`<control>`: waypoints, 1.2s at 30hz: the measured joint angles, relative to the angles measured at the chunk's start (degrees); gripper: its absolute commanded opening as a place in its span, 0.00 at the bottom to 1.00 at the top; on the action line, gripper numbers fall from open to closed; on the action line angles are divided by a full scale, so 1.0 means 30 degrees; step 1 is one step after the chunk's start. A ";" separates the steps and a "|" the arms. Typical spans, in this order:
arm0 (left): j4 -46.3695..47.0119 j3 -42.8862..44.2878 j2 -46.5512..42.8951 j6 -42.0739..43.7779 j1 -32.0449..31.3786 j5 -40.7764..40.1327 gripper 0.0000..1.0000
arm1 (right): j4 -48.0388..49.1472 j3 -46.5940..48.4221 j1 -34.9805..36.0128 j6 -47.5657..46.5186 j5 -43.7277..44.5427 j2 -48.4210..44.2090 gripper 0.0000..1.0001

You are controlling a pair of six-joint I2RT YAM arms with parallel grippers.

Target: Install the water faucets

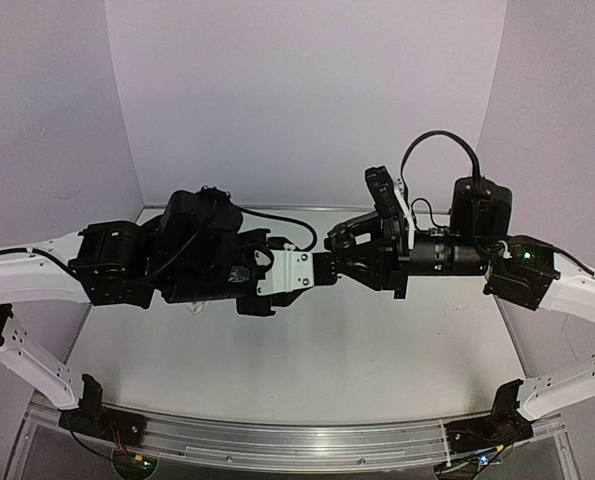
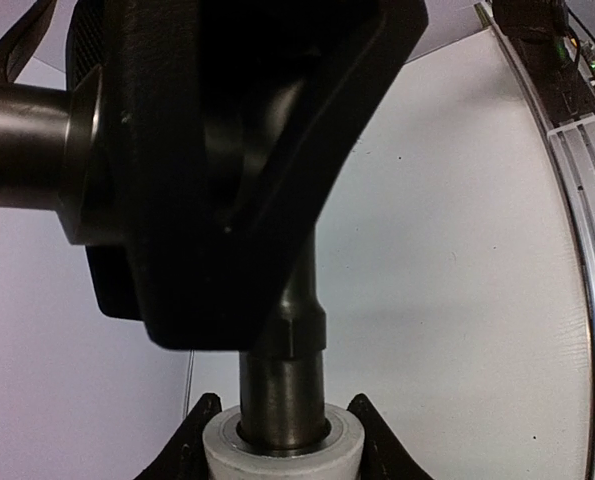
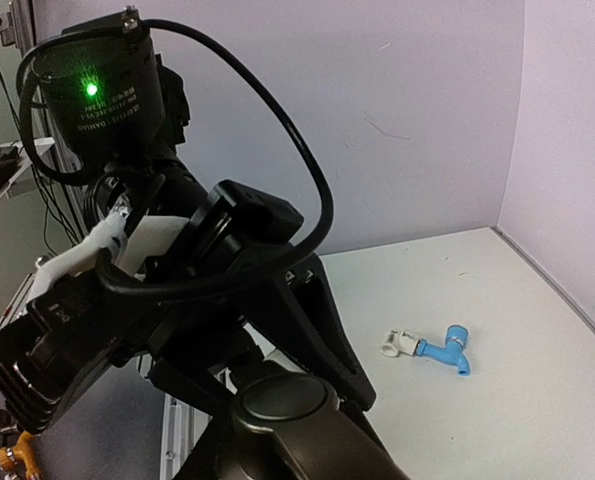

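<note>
White tabletop (image 1: 327,350) below — left end effector (image 2: 284,445) pinches fitting (image 2: 227,452) ringing grey faucet (image 2: 282,395).

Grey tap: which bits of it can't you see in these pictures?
- Left wrist view: the right gripper holding the grey tap covers its middle; the white fitting is cut off by the bottom edge.
- Top view: the tap is hidden where the left gripper and right gripper meet.
- Right wrist view: the bottom edge cuts off its near end.

Two taps: grey metal tap (image 2: 282,390) just above the left fingers (image 2: 192,450), blue tap (image 3: 447,350) well apart. Two fittings: white fitting (image 2: 277,455) between those fingers, second white fitting (image 3: 398,345) touching the blue tap.
</note>
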 measured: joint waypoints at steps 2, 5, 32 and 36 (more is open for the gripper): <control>0.0006 0.0031 0.0002 -0.0127 0.0004 -0.0117 0.10 | 0.0031 0.0000 -0.0007 -0.0048 -0.0052 -0.0001 0.21; 0.0000 0.0038 0.0015 -0.0455 -0.0033 -0.0129 0.01 | 0.0039 0.0000 -0.0007 -0.0086 -0.0051 -0.0007 0.52; -0.0289 -0.1419 -0.0475 -1.2195 0.8404 0.2600 0.00 | -0.2653 -0.0908 -0.3152 -0.0444 0.2077 -0.3895 0.98; 0.0152 -0.1736 0.1857 -1.4858 0.9267 0.2654 0.00 | -0.3935 0.0129 -0.3632 -0.1295 0.3952 -0.3521 0.98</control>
